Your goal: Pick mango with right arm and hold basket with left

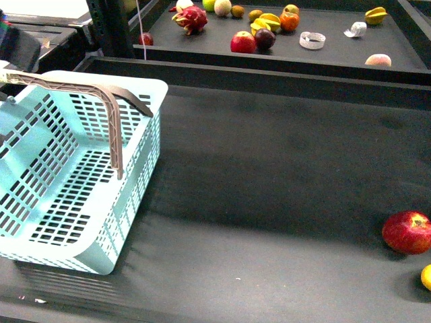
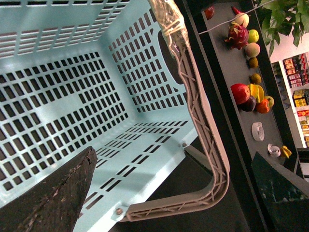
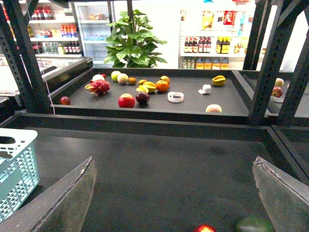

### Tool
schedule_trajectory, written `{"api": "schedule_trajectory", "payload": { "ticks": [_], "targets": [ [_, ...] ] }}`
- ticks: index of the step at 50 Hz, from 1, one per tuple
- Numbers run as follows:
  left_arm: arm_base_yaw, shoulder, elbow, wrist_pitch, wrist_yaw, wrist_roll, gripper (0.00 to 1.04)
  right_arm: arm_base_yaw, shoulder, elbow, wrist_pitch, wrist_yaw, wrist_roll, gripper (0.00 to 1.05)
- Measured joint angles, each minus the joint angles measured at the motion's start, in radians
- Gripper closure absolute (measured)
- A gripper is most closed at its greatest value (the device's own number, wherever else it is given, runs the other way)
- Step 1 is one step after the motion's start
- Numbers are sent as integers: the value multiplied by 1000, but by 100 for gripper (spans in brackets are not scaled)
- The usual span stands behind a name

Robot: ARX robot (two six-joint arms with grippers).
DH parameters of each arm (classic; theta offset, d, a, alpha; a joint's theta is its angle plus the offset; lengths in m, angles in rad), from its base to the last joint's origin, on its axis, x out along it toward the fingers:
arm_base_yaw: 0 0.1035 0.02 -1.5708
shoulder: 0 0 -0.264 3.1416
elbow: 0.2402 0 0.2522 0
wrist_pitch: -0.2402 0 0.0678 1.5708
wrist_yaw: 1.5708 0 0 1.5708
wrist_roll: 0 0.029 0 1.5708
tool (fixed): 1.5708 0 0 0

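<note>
The light-turquoise basket (image 1: pixel 74 168) stands at the left of the dark table, its grey-brown handles (image 1: pixel 114 114) raised. My left gripper (image 2: pixel 169 179) is open above the basket's rim, and one handle (image 2: pixel 212 159) runs between its two black fingers (image 2: pixel 53 193) without touching them. At the far right edge lies the yellow mango (image 1: pixel 426 276), just in front of a red apple (image 1: pixel 407 232). My right gripper (image 3: pixel 174 164) is open over bare table. The apple (image 3: pixel 205 228) and a dark green fruit (image 3: pixel 255 224) peek in at the edge of the right wrist view.
A raised back shelf (image 1: pixel 323 57) holds several fruits, among them a dragon fruit (image 1: pixel 191 18) and a red apple (image 1: pixel 242 42). Black frame posts (image 3: pixel 270 63) stand around the shelf. A ridge (image 1: pixel 283 77) separates table and shelf.
</note>
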State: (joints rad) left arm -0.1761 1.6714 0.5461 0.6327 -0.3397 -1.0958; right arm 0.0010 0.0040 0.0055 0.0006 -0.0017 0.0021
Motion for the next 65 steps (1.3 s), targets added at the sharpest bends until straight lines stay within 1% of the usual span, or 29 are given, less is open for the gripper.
{"api": "schedule_trajectory", "payload": {
  "ticks": [10, 21, 28, 38, 40, 46, 50, 51, 54, 58, 62, 65],
  "targets": [
    [-6, 145, 148, -11, 24, -60, 8, 0, 0, 0, 0, 0, 0, 8],
    [10, 312, 323, -42, 42, -117, 8, 0, 0, 0, 0, 0, 0, 8],
    [19, 370, 393, -61, 53, -126, 8, 0, 0, 0, 0, 0, 0, 8],
    [47, 400, 434, -64, 67, -131, 8, 0, 0, 0, 0, 0, 0, 8],
    [53, 403, 437, -62, 68, -132, 13, 0, 0, 0, 0, 0, 0, 8],
    [71, 418, 443, -59, 68, -130, 34, 0, 0, 0, 0, 0, 0, 8],
    [76, 438, 445, -54, 68, -129, 52, 0, 0, 0, 0, 0, 0, 8],
    [76, 439, 446, -54, 69, -129, 54, 0, 0, 0, 0, 0, 0, 8],
    [76, 446, 448, -53, 72, -130, 65, 0, 0, 0, 0, 0, 0, 8],
    [76, 447, 457, -50, 75, -128, 76, 0, 0, 0, 0, 0, 0, 8],
    [76, 447, 464, -49, 76, -127, 90, 0, 0, 0, 0, 0, 0, 8],
    [77, 445, 460, -47, 76, -146, 96, 0, 0, 0, 0, 0, 0, 8]
  ]
}}
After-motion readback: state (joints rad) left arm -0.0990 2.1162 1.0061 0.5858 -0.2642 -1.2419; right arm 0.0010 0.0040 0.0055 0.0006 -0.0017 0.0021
